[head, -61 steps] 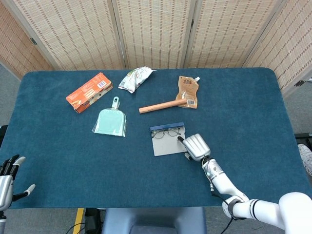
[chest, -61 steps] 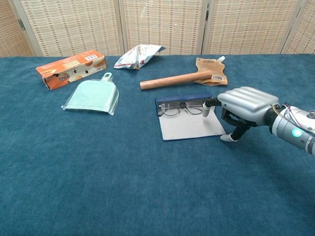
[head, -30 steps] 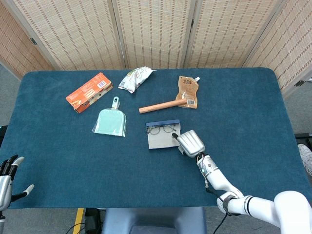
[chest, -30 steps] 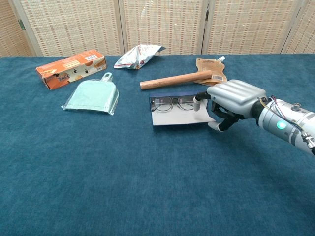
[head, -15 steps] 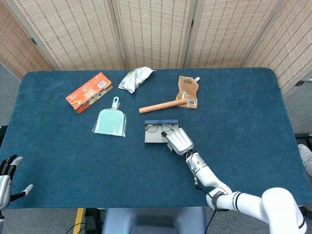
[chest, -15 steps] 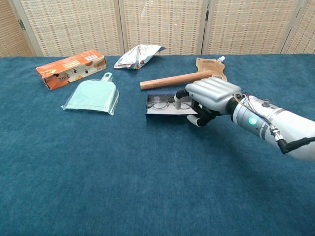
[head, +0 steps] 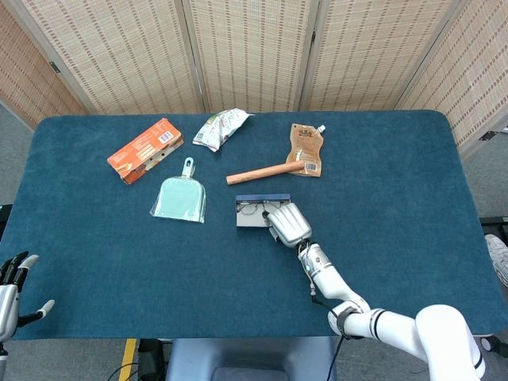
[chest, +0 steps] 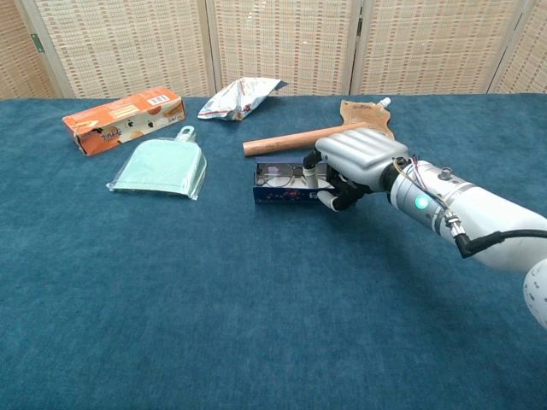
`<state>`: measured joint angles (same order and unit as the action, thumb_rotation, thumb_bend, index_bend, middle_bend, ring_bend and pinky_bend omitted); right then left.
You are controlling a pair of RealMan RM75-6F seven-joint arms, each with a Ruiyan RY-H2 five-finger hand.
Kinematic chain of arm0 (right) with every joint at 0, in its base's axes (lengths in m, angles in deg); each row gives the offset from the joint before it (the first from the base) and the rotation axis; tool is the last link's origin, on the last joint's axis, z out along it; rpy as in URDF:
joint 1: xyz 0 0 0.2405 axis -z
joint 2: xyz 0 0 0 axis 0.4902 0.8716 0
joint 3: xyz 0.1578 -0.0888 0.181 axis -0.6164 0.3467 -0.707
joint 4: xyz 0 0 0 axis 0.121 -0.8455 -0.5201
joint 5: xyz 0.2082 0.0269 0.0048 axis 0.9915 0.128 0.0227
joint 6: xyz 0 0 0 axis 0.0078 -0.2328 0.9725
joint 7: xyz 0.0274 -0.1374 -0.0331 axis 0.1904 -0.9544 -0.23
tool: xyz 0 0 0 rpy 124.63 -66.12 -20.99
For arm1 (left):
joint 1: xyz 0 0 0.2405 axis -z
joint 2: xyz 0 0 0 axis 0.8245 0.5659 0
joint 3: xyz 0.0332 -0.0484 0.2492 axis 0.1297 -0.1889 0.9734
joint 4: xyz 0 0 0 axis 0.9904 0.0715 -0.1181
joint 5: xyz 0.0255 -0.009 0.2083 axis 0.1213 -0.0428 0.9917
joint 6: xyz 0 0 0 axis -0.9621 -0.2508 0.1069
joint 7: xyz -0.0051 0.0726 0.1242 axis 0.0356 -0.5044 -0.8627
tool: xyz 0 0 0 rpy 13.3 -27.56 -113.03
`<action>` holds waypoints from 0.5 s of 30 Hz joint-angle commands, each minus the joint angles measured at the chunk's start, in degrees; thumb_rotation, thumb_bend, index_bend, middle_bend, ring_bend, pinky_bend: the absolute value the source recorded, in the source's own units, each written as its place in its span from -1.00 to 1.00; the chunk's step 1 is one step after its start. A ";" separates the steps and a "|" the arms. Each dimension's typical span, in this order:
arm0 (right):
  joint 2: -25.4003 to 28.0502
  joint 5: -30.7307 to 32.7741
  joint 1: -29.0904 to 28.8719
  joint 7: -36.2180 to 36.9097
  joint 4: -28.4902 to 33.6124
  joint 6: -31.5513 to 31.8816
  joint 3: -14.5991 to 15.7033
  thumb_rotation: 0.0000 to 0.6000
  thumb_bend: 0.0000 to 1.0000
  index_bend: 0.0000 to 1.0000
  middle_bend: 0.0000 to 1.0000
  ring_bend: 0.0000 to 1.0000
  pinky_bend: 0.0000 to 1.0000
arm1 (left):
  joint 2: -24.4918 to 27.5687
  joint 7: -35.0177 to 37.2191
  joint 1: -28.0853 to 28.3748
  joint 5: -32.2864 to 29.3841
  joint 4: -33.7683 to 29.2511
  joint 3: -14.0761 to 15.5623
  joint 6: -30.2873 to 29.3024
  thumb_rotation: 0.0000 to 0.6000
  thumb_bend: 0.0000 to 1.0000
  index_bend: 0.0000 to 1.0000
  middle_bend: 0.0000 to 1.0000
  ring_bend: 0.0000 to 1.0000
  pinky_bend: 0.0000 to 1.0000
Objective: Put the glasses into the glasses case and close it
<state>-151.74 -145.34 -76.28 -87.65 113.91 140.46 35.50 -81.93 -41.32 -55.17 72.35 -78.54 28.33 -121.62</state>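
The blue glasses case (head: 252,216) lies at the table's middle, with the glasses (chest: 278,177) inside it, still visible over its front wall. Its grey lid is raised and folded over toward the glasses. My right hand (chest: 355,162) grips the case's right end, fingers (chest: 367,147) curled over the top and thumb at the front; in the head view the right hand (head: 287,224) covers that end. My left hand (head: 9,290) hangs off the table's near left corner, fingers apart, holding nothing.
Just behind the case lies a wooden stick (head: 260,172), its end on a brown pouch (head: 306,148). A mint dustpan (head: 180,197) sits to the left, an orange box (head: 145,149) and a snack bag (head: 221,127) further back.
The right hand has swept left, folding the grey lid from flat on the table up over the glasses. The case slid slightly left. The left hand has barely moved.
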 commanded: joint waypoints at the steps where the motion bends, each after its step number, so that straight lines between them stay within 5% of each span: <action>1: 0.33 -0.33 0.25 0.03 0.15 0.36 0.32 1.00 -0.04 0.22 0.86 1.00 0.86 | 0.00 0.01 -0.01 0.08 -0.04 0.00 -0.09 1.00 -0.63 -0.61 -0.73 -0.71 -0.52; 15: 14.26 -3.64 7.83 -0.39 17.69 4.94 7.14 1.00 -0.04 0.33 0.88 1.00 0.86 | -0.21 0.47 -0.02 0.56 0.02 0.04 -0.45 1.00 -0.63 -0.61 -0.73 -0.71 -0.52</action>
<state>-140.62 -148.38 -70.39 -87.78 128.17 144.37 40.90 -82.14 -40.86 -55.18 72.91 -78.52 28.38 -122.07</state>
